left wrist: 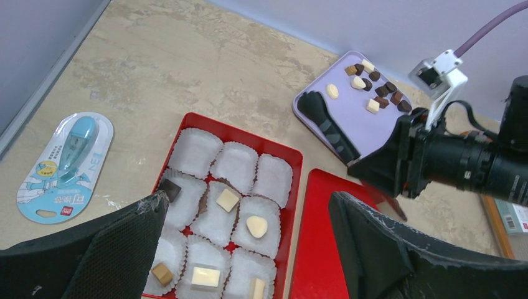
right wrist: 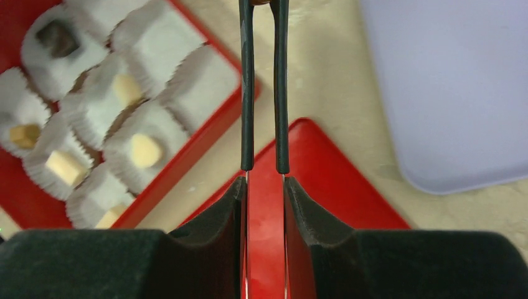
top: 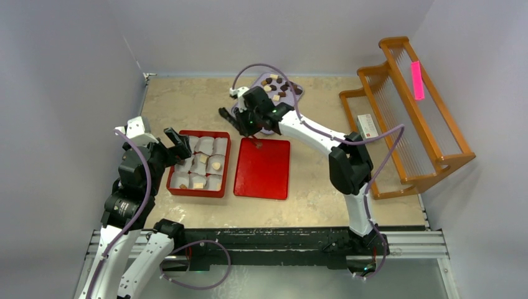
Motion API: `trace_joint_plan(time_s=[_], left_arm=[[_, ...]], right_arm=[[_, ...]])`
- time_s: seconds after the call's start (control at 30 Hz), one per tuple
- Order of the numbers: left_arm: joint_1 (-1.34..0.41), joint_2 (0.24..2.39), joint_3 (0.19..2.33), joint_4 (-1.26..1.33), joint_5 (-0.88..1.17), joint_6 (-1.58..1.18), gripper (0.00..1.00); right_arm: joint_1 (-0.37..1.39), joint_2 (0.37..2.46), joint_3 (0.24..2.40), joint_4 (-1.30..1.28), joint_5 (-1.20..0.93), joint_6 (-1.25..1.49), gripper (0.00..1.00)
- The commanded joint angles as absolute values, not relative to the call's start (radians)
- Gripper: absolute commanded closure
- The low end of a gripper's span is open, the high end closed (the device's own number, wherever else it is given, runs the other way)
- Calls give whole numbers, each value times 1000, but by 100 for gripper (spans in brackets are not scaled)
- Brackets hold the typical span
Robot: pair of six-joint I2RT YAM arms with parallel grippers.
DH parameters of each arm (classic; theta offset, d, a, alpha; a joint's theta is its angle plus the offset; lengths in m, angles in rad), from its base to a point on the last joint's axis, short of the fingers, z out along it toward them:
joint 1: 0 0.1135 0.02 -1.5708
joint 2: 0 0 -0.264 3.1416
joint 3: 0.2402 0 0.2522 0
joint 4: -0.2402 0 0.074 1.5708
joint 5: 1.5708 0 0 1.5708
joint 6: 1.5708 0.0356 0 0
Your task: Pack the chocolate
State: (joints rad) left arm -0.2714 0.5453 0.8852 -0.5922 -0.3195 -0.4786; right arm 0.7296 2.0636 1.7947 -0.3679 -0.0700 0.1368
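Note:
Several tan and dark chocolate pieces (top: 277,86) lie on a lilac tray (top: 297,99), which also shows in the left wrist view (left wrist: 367,128). More pieces (left wrist: 256,225) sit in white paper cups in a red box (top: 198,192). My right gripper (top: 244,118) is shut on black tongs (right wrist: 247,93), between the tray and the box, over the far edge of the red lid (top: 262,168). A small brown bit shows between the tong tips at the top edge of the right wrist view. My left gripper (left wrist: 249,199) is open and empty above the box's left side.
A wooden rack (top: 411,112) with a pink tag stands at the right. A blue item in a blister pack (left wrist: 65,165) lies left of the red box. Walls close the table at back and left.

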Motion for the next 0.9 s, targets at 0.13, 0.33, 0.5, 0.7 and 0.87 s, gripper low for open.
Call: trace_joint_plan(time_s=[0.13, 0.33, 0.5, 0.7, 0.87], left_arm=[[-262, 534, 884, -563, -331, -480, 1], [-262, 534, 883, -561, -327, -480, 1], [-262, 534, 884, -561, -327, -480, 1], [-262, 534, 884, -561, -327, -480, 1], [-262, 534, 884, -561, -327, -480, 1]], right_arm=[[840, 2018, 1830, -426, -26, 107, 80], [914, 2022, 1825, -478, 66, 77, 79], [945, 2020, 1819, -499, 111, 66, 77], [956, 2018, 1815, -515, 142, 61, 74], [960, 2017, 1818, -535, 145, 58, 72]])
